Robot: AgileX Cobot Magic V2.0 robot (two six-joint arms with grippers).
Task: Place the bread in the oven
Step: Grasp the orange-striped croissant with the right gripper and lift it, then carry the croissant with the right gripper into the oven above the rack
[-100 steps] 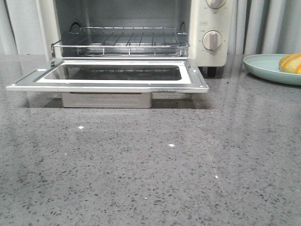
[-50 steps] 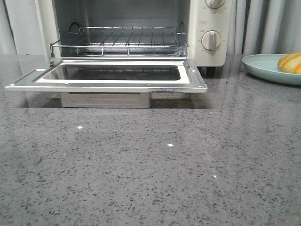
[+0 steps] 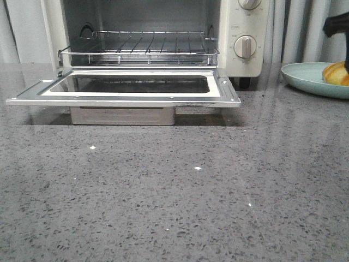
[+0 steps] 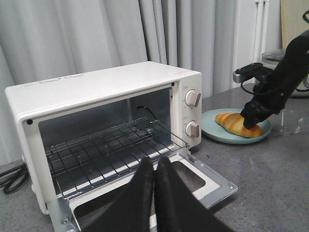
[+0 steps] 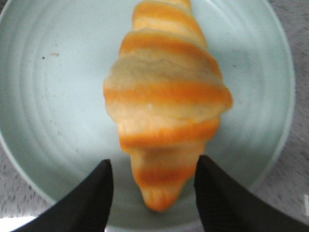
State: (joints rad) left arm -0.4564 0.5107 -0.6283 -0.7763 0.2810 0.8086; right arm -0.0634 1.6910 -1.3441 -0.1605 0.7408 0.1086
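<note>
The right end effector (image 5: pixel 153 191) hangs wide over the bread (image 5: pixel 166 101), whose long axis runs 12-to-6 between its fingers; the left end effector (image 4: pixel 153 166), pinched narrow, is well apart.

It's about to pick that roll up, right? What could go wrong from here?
The right gripper is open around only the bread's narrow tip, so the roll might slip or tilt when lifted. It lies on a smooth plate, which may slide if nudged. The oven door juts out flat; the arm might bump it.

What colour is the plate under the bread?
Pale mint green plate; the right wrist view shows it best.
</note>
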